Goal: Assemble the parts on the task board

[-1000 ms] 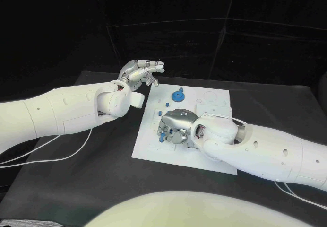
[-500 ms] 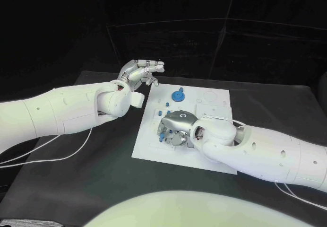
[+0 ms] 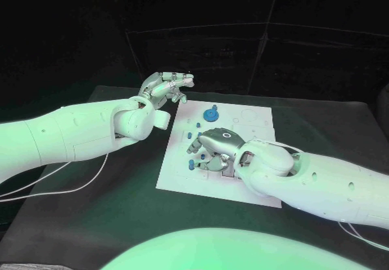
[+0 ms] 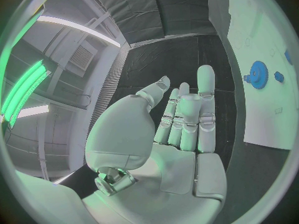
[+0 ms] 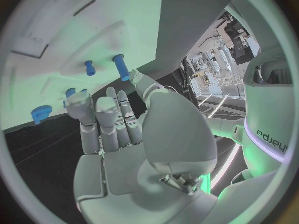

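The white task board (image 3: 243, 121) lies in the middle of the black table. A blue gear (image 3: 211, 115) stands near its far edge, and small blue pegs (image 3: 192, 164) sit along its left side. My right hand (image 3: 212, 149) hovers over the board's left half with its fingers bent down beside the pegs and nothing in them. In the right wrist view its fingertips (image 5: 76, 102) point at the blue pegs (image 5: 120, 67). My left hand (image 3: 166, 87) is raised beyond the board's far left corner, empty, with its fingers (image 4: 187, 114) close together near the gear (image 4: 257, 74).
White cables (image 3: 49, 188) trail over the black table (image 3: 105, 214) at the left. The right half of the board (image 3: 259, 126) has shallow recesses. A dark backdrop stands behind the table.
My right hand has shifted slightly to the right over the board's left half. The left hand has stayed where it was.
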Robot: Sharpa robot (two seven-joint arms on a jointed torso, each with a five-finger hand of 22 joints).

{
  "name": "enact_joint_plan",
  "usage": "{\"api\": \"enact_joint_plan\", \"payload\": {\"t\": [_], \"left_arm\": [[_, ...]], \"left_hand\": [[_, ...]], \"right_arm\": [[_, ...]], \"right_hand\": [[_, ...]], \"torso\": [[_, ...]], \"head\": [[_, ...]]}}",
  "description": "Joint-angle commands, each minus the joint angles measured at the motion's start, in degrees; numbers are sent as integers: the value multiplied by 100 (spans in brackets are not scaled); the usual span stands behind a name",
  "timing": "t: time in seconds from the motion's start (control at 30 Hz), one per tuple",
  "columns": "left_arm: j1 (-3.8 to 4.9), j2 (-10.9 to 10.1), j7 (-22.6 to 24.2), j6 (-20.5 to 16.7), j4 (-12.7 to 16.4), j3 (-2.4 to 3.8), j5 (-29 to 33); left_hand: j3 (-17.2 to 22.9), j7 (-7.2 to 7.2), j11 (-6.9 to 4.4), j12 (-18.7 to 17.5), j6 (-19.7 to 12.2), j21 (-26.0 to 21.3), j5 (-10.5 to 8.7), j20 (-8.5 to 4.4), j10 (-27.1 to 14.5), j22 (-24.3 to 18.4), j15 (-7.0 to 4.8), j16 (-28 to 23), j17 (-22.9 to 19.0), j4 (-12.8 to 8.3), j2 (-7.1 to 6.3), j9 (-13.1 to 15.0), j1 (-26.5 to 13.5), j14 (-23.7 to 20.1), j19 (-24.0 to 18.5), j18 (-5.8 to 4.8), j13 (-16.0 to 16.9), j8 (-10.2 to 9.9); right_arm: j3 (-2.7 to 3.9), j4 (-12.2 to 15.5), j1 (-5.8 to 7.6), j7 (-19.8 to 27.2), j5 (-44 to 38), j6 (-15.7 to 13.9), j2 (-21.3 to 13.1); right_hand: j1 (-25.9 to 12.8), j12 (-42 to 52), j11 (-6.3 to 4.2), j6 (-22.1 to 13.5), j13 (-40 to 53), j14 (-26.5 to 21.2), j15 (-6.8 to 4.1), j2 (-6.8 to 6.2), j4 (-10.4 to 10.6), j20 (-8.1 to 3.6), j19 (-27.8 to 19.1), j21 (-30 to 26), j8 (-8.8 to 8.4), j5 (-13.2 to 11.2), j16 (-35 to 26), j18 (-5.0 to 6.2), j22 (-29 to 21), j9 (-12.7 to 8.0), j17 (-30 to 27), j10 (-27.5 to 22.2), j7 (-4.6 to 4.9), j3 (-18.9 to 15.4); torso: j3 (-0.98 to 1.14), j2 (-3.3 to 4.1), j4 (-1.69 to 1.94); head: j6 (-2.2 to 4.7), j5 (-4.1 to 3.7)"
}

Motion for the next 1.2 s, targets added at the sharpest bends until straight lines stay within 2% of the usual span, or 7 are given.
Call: {"api": "enact_joint_plan", "payload": {"t": [0.03, 0.17, 0.27, 0.4, 0.47, 0.77, 1.2], "left_arm": [[9, -13, 14, 66, 6, 4, 14], [9, -17, 13, 75, 17, 3, 14], [9, -24, 13, 79, 30, 2, 14], [9, -35, 14, 82, 47, 1, 14], [8, -40, 16, 83, 56, 1, 14], [6, -72, 20, 93, 110, -3, 14], [6, -150, 21, 92, 169, -8, 14]], "left_hand": [[-46, -8, -5, 19, -27, -22, -7, 47, -32, -6, 0, -21, -7, 0, 18, 5, 46, -55, 5, 72, 10, 5], [-46, -8, -5, 19, -27, -22, -7, 47, -32, -6, 0, -21, -7, 0, 18, 5, 46, -55, 5, 72, 10, 5], [-79, -5, -2, 51, -37, -37, -7, 54, -56, -19, 4, -11, -24, 8, 28, 7, 49, -68, 6, 75, 14, 19], [-80, -5, -2, 52, -37, -37, -7, 54, -56, -19, 4, -11, -25, 8, 28, 7, 49, -69, 6, 75, 14, 19], [-81, -6, -2, 53, -37, -38, -7, 54, -56, -19, 4, -11, -27, 9, 28, 7, 49, -69, 6, 75, 14, 20], [-81, -6, -2, 53, -37, -38, -7, 54, -56, -19, 4, -11, -27, 9, 28, 7, 49, -69, 6, 75, 14, 20], [-81, -6, -2, 53, -37, -38, -7, 54, -56, -19, 4, -11, -27, 9, 28, 7, 49, -69, 6, 75, 14, 20]], "right_arm": [[72, 207, 36, 219, 578, -806, -319], [153, 443, 147, 115, 1295, -838, -834], [182, 619, 238, -116, 1936, -742, -1290], [195, 815, 287, -479, 2332, -598, -1751], [197, 931, 299, -717, 2376, -508, -1958], [192, 1288, 254, -1849, 1797, -73, -2417], [175, 1425, -94, -2669, 1316, 118, -2473]], "right_hand": [[-32, 83, -11, -72, 2, -1, -29, 12, 44, -21, 15, -32, 5, 22, -12, 52, -18, 4, -49, 26, -16, -159], [-76, 319, -43, 94, 44, 68, -56, 103, 149, -42, 116, 31, 83, 6, 69, 30, 76, 36, 62, 316, -9, -340], [-135, 848, -242, 382, 260, 195, -188, 177, 264, -125, 392, 288, 225, 5, 320, -42, 432, 82, 447, 1256, -124, -424], [-565, 1887, -500, 622, 1016, 351, -417, 56, 573, -351, 721, 615, 423, 673, 716, -147, 884, 137, 1055, 2129, -364, -849], [-567, 3504, -605, 598, 2780, 428, -508, 83, 700, -453, 917, 839, 558, 892, 1064, -224, 1195, 162, 1598, 2062, -385, -1151], [-787, 6203, -592, 605, 5896, 541, -485, 292, 1377, -457, 1307, 1299, 1067, 748, 1657, -366, 1899, 328, 2628, 2155, -478, -1970], [-891, 6541, -566, 414, 6450, 552, -467, 388, 1678, -426, 1368, 1395, 1379, 781, 1770, -397, 2050, 450, 2851, 2138, -475, -2604]], "torso": [[-10, -20, -29], [-19, -37, -38], [-19, -41, -52], [-18, -41, -80], [-16, -46, -106], [8, -52, -190], [-9, -48, -165]], "head": [[44, -61], [87, -192], [124, -324], [181, -472], [192, -532], [217, -665], [195, -786]]}}
